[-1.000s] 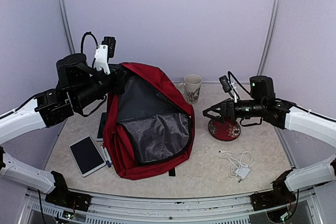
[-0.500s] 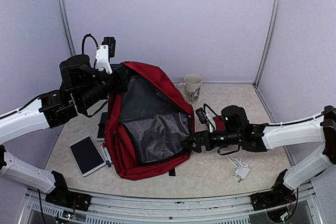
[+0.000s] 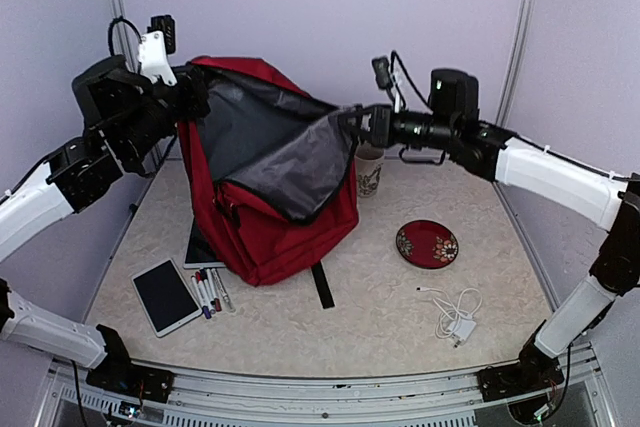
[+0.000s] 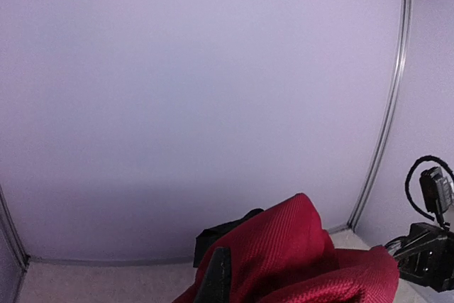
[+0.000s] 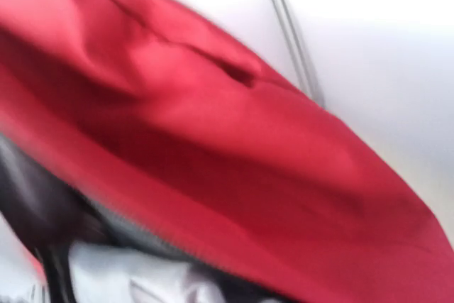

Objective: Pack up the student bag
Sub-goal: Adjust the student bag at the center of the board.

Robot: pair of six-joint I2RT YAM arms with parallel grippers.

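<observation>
The large dark red fabric backpack hangs mouth-open between both arms, the left pincer clamped on its rim at 9 o'clock, the right pincer likewise at 3 o'clock.

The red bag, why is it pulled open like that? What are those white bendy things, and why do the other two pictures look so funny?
The white bendy things are two robot arms. Each ends in a gripper, a pincer with two fingers. The big picture comes from a camera above and behind the arms. In it the left gripper pinches one side of the student bag and the right gripper pinches the other, so its mouth is held wide open. The other two pictures come from small cameras on the wrists. The left one mostly shows the pale wall. The right one is so close that it mostly shows red cloth, and it is blurry. On the table lie a white tablet, some pens, a red plate and a white cable. A mug stands behind the bag.
</observation>
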